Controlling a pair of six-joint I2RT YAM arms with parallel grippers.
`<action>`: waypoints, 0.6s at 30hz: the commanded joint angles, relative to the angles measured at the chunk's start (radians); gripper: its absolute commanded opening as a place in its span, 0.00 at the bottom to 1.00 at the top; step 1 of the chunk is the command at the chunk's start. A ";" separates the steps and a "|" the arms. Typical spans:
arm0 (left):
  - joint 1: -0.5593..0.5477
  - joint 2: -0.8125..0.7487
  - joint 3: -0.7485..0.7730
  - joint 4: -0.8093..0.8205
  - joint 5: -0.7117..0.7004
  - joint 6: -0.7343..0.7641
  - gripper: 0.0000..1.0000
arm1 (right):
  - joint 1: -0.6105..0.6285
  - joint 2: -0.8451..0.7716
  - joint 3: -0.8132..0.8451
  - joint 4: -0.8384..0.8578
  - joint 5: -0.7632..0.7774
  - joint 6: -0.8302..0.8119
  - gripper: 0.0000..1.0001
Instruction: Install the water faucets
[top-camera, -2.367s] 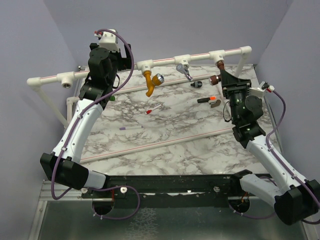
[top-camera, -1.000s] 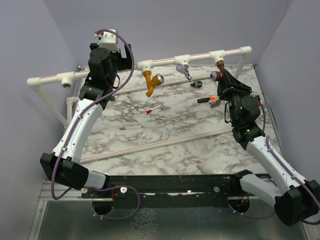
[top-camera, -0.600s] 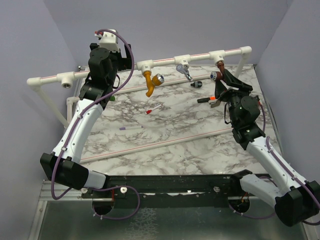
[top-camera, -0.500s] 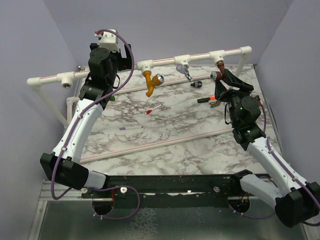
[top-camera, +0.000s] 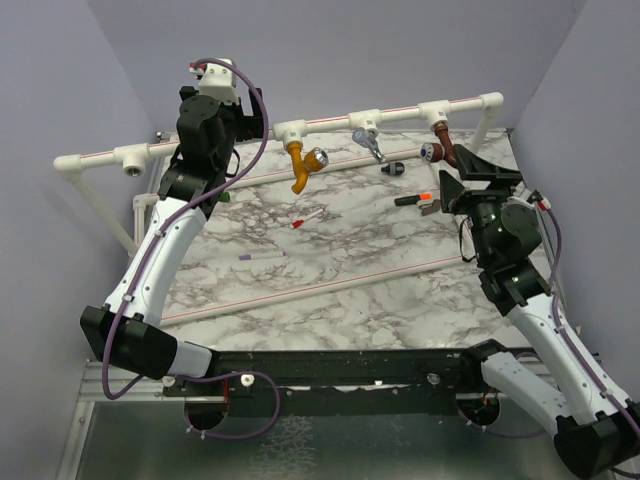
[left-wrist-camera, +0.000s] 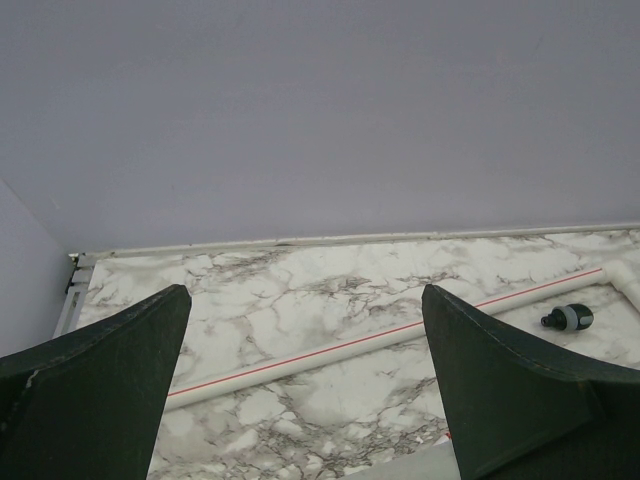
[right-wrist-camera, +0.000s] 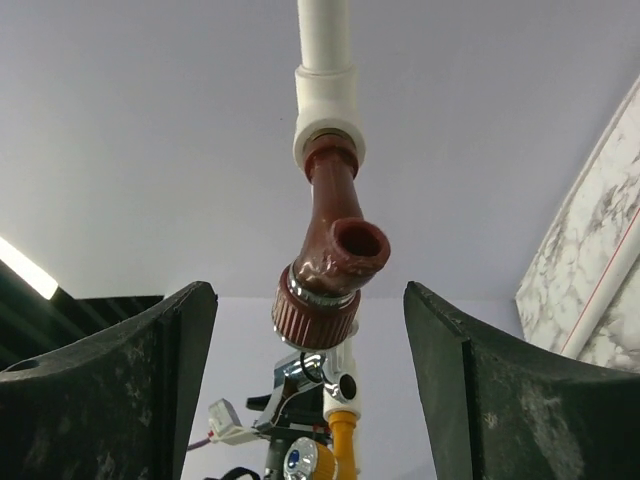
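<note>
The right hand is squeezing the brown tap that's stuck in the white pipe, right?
Not quite. The brown tap is stuck in the white pipe, but the right hand isn't squeezing it. It is open, with a finger on each side of the tap and a gap between. The right wrist view shows this.

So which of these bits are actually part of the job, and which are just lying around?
Part of the job: brown faucet, orange faucet, silver faucet, white pipe.
Lying about: black-and-orange piece, small black fitting, red-tipped stick, purple pen.
</note>
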 joint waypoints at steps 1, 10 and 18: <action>0.004 0.028 -0.040 -0.116 -0.019 -0.018 0.99 | 0.002 -0.072 0.047 -0.129 0.013 -0.215 0.80; 0.005 0.027 -0.039 -0.118 -0.009 -0.025 0.99 | 0.002 -0.169 0.082 -0.320 0.028 -0.554 0.81; 0.004 0.029 -0.039 -0.116 -0.002 -0.027 0.99 | 0.002 -0.216 0.054 -0.279 0.020 -1.061 0.82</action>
